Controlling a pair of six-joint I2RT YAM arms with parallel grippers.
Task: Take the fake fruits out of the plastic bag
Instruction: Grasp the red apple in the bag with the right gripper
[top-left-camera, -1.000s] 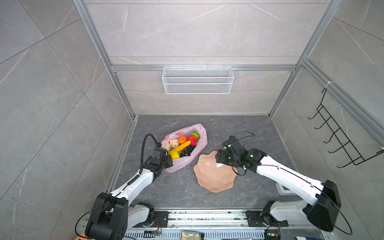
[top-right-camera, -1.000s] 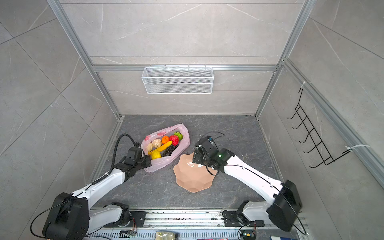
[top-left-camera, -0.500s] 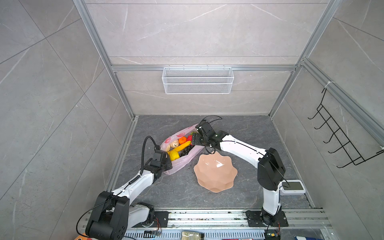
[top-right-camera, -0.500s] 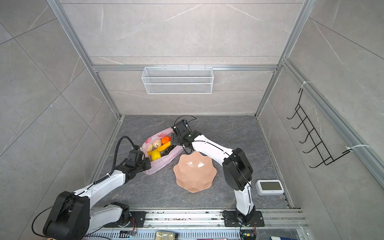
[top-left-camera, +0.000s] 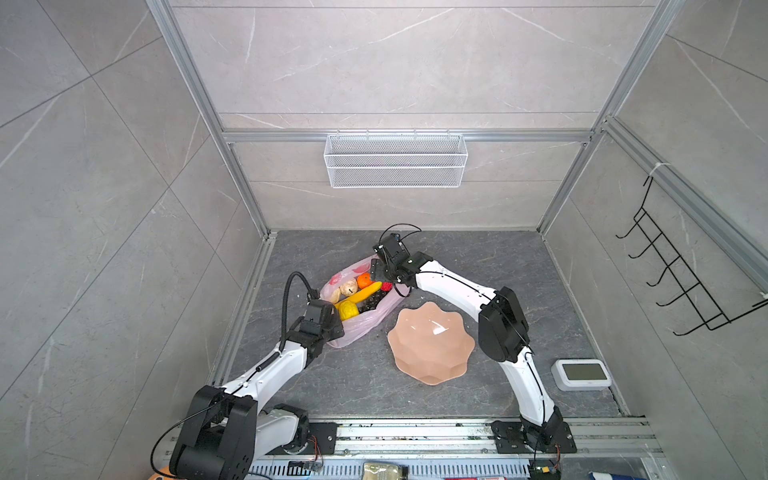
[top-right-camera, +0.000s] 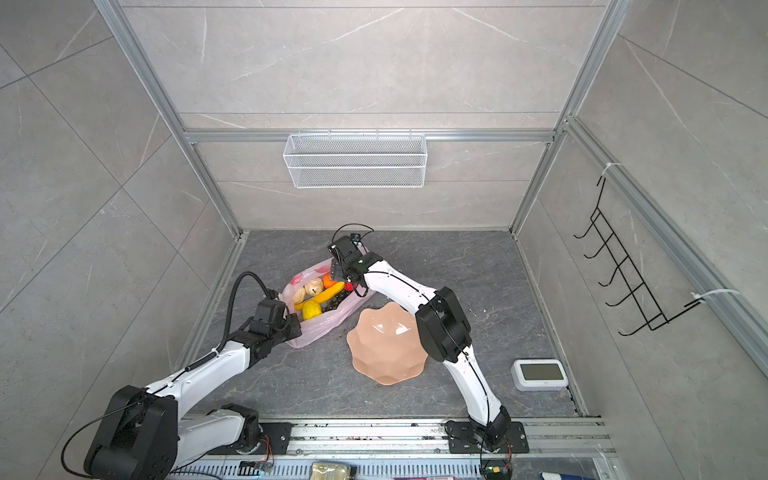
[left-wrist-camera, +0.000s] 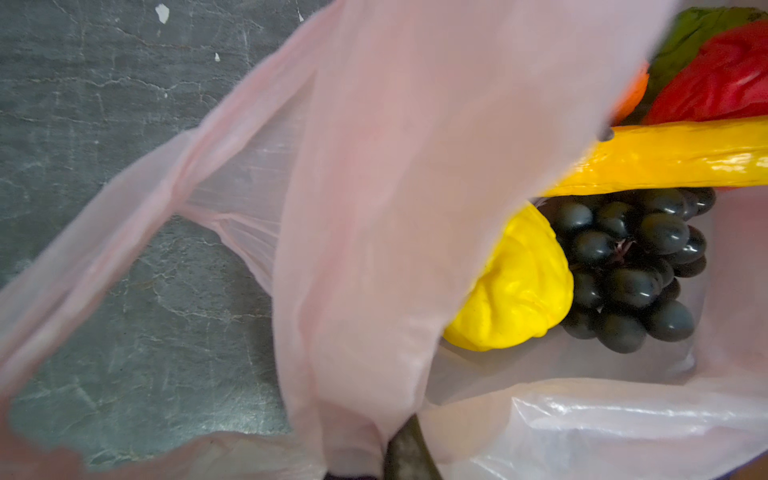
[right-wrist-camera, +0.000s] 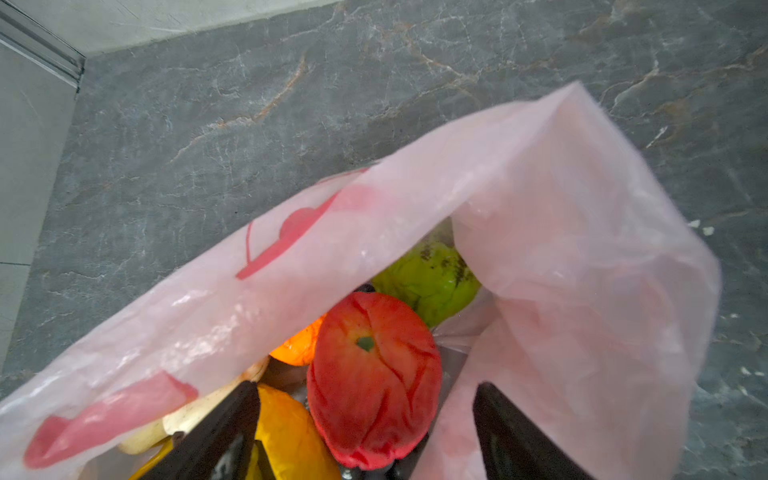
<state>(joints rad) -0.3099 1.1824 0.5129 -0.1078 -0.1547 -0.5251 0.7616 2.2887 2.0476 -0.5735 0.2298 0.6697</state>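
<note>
The pink plastic bag (top-left-camera: 360, 328) (top-right-camera: 318, 330) lies open on the dark floor in both top views. Fake fruits fill it: a yellow banana (top-left-camera: 365, 293) (left-wrist-camera: 673, 156), dark grapes (left-wrist-camera: 631, 266), a yellow fruit (left-wrist-camera: 515, 291), an orange tangerine (top-left-camera: 364, 280), beige ones (top-left-camera: 348, 286), a green fruit (right-wrist-camera: 428, 278) and a red fruit (right-wrist-camera: 374, 374). My left gripper (left-wrist-camera: 395, 444) is shut on the bag's near edge and holds the film up. My right gripper (right-wrist-camera: 365, 419) stands open inside the bag's mouth at its far end, with the red fruit between its fingers.
A peach wavy-edged plate (top-left-camera: 430, 345) (top-right-camera: 386, 347) sits to the right of the bag, left of the right arm's elbow. A small white device with a screen (top-left-camera: 582, 374) lies near the right wall. A wire basket (top-left-camera: 395, 160) and a black hook rack (top-left-camera: 685, 282) hang on the walls.
My right arm swung from above the plate over to the bag, and its gripper now sits in the bag's mouth around the red fruit. The left gripper kept its hold on the bag.
</note>
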